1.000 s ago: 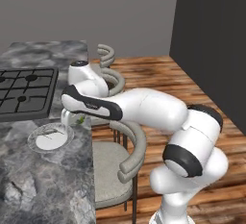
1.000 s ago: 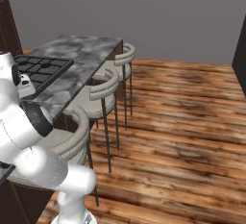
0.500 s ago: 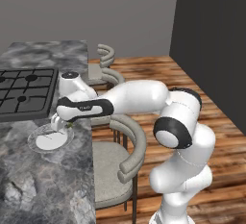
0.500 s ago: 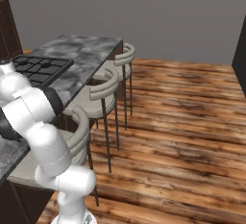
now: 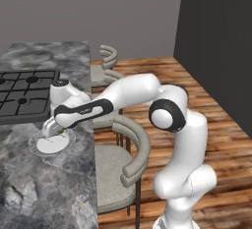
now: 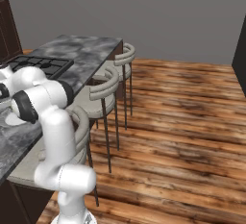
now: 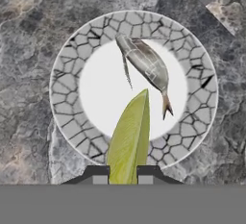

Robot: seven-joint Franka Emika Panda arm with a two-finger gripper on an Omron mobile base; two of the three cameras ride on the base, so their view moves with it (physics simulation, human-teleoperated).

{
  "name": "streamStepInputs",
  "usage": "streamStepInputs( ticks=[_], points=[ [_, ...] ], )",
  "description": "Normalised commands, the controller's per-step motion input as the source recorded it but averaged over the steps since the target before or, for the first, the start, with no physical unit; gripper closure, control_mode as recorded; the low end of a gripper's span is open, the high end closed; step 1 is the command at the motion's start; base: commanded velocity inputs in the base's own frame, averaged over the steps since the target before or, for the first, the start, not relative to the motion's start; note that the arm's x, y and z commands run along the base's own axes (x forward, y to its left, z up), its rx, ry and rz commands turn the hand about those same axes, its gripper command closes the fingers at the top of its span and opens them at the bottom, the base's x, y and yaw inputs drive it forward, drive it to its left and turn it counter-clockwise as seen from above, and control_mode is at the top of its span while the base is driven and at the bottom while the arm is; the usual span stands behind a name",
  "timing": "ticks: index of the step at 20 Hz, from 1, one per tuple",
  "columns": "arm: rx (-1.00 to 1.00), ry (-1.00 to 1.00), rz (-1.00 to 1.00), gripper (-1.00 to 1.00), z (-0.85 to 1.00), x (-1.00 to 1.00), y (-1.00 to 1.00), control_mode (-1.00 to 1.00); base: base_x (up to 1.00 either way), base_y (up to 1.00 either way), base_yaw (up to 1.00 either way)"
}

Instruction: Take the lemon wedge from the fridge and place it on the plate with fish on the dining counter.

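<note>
Above the marble dining counter (image 5: 44, 184), the plate (image 7: 65, 98) carries a fish (image 7: 146, 67); the hand (image 7: 122, 172), clenched on the lemon wedge (image 7: 129, 141), hovers overhead. Released off-centre, the wedge might roll onto the stone.

A: Can you read any writing, label, brand, number or sign here?

B: No. Nothing legible in any view.

A: Not even at 12 o'clock in the hand view?

B: No; no letters or numbers can be read there either.
</note>
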Motion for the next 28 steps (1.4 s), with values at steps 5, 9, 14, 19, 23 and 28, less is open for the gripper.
streamStepInputs(
  ticks=[5, 9, 14, 19, 23, 28],
  points=[
    [-0.03, 0.00, 0.00, 1.00, -0.38, 0.18, 0.16, -1.00, 0.00, 0.00, 0.00],
    [-0.03, 0.00, 0.01, 1.00, -0.41, 0.10, 0.12, -1.00, 0.00, 0.00, 0.00],
    [-0.01, 0.00, 0.01, 1.00, -0.30, 0.08, 0.03, -1.00, 0.00, 0.00, 0.00],
    [0.00, 0.00, 0.00, 1.00, -0.28, 0.24, 0.01, -1.00, 0.00, 0.00, 0.00],
    [-0.01, 0.00, 0.01, 1.00, -0.26, 0.22, 0.05, -1.00, 0.00, 0.00, 0.00],
    [0.00, 0.00, 0.01, -1.00, -0.04, 0.04, 0.06, -1.00, 0.00, 0.00, 0.00]
  ],
)
